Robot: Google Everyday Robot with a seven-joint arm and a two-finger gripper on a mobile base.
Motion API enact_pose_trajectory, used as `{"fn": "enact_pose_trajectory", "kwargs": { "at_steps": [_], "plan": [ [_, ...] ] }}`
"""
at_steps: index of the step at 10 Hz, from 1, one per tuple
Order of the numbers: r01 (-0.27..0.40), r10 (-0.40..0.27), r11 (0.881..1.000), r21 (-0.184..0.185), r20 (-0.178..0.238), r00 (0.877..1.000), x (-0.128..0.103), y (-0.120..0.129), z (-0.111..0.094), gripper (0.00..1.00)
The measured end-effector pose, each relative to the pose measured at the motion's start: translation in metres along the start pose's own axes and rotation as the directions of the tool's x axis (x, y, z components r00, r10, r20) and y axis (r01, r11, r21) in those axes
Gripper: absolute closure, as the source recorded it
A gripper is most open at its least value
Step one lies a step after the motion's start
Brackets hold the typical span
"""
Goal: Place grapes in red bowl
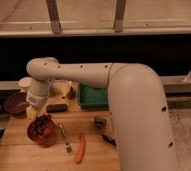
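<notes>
Over the left end of the wooden surface (94,150) the gripper (35,113) hangs from the white arm (89,75), just above the red bowl (40,131). Dark, lumpy grapes (39,125) show at the bowl, right below the gripper, though arm and shadow hide the contact point, so whether they rest in the bowl or still hang from the gripper is unclear. Whether the fingers are open or closed on the bunch, I cannot tell from this angle.

Judging by how things lie, the step in hand is the release. To do it well, the gripper should be centred over the bowl, not its rim, and low enough that the berries settle and do not bounce out; then the fingers should part fully before any lift, and the lift should go straight up so no stem snags and tips the light bowl. A purple bowl (15,103) stands near on the left, a fork (65,138) and a carrot (80,149) lie to the right, a green tray (93,96) sits behind.
</notes>
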Motion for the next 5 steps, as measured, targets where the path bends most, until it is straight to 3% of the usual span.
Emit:
{"fn": "enact_pose_trajectory", "kwargs": {
  "at_steps": [5],
  "plan": [
    [0.000,0.000,1.000,0.000,0.001,1.000,-0.0007,0.0005,0.0002,0.80]
  ]
}}
